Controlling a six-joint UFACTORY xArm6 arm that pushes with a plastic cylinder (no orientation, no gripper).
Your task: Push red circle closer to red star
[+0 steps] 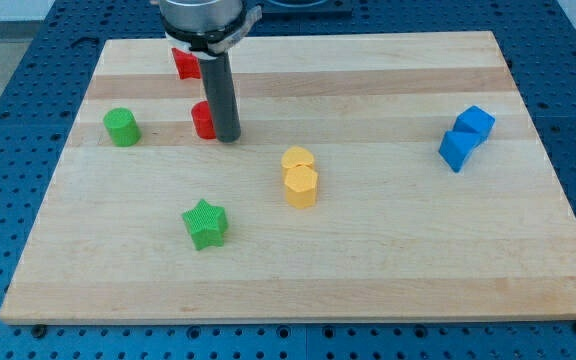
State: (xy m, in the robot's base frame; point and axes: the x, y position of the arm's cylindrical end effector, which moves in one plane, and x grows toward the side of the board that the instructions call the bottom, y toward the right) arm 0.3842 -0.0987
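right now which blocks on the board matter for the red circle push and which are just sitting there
In the job:
red circle, touching my tip on its left
red star, above it, partly behind the rod

Lying about:
green cylinder
green star
two yellow blocks, touching
two blue blocks, touching

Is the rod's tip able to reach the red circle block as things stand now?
Probably yes. My tip stands right against the red circle block, on its right in the view, with nothing between them. The red star block lies toward the view's top, partly hidden by the arm.
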